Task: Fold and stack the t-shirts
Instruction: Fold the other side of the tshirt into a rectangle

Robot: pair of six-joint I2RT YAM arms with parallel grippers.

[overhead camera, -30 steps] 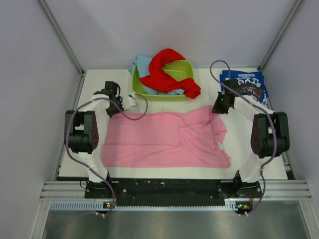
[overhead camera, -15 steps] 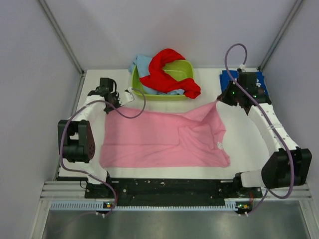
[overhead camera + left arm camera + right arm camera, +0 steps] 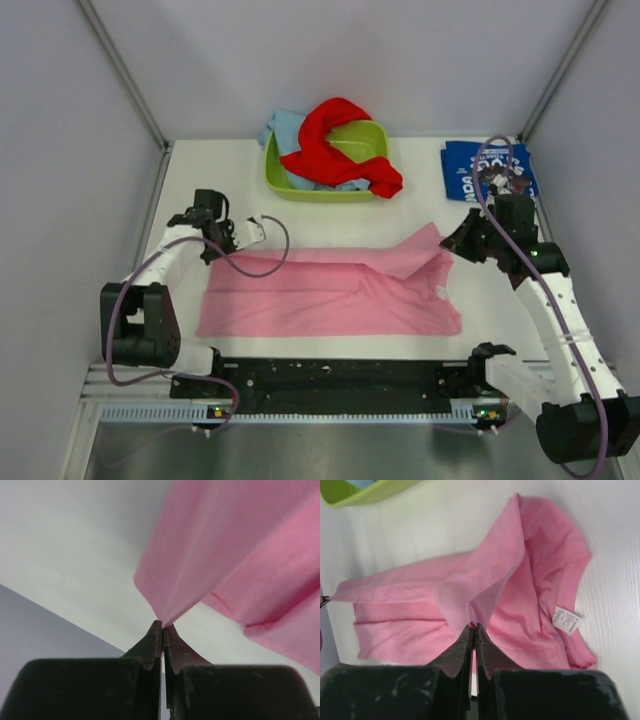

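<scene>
Pink t-shirt [image 3: 330, 295] is pinched at both ends of its far edge. The left gripper [image 3: 162, 625] has its jaws pressed together on a pointed tuck of cloth, and the right gripper [image 3: 474, 626] is pressed the same way on a raised flap at the collar end. Over the last second both arms have drawn that edge up and back toward the near side, but the shirt still covers about the same band mid-table — a lengthwise fold just begun, I judge. Its near hem lies close to the front edge of the table [image 3: 330, 225], leaving little room there. Bare surface opens behind, up to the lime green tub [image 3: 325, 185] holding the red shirt [image 3: 335, 135] and the light blue shirt [image 3: 285, 128]. The navy shirt [image 3: 470, 170] lies in the far right corner.
</scene>
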